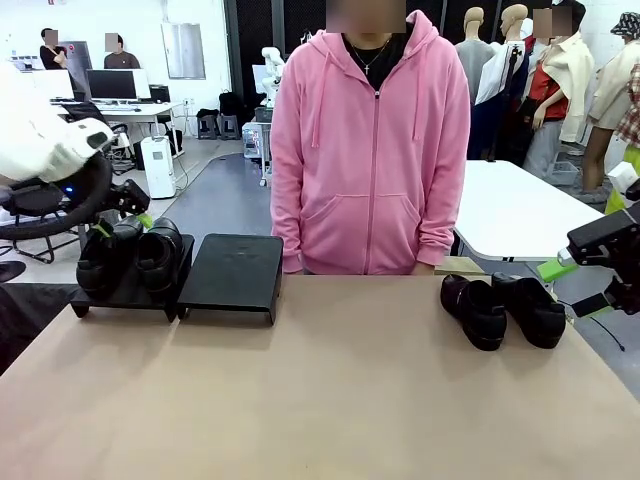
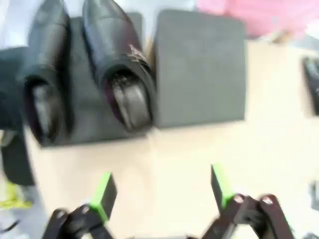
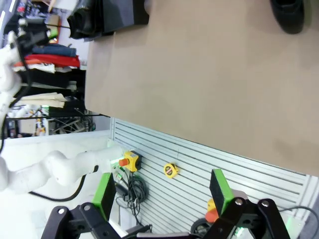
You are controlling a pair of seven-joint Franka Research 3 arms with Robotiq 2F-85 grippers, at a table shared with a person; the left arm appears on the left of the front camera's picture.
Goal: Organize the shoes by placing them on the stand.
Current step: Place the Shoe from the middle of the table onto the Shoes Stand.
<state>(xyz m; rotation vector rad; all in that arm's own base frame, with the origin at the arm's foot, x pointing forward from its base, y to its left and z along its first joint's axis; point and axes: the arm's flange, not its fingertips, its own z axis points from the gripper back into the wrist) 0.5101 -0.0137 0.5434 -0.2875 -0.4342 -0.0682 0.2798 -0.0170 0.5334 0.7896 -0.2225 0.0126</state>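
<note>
We've got L gripper (image 2: 162, 185) spread wide, holding nothing, seemingly just above two shoes (image 1: 130, 258) on stand (image 1: 232, 270) left platform; other pair (image 1: 505, 308) on table (image 1: 330, 400) at right, R gripper (image 3: 162, 189) wide too. Person (image 1: 370, 150) behind.

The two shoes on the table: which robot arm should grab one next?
Probably the right. The right gripper hangs open on the same side as the two shoes, while the left gripper is far off at the stand with the placed pair.

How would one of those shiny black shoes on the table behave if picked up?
That shoe looks glossy, so it might slip in a grip. It holds its shape, so probably fairly stiff. It sits low and flat, so rolling seems unlikely.
</note>
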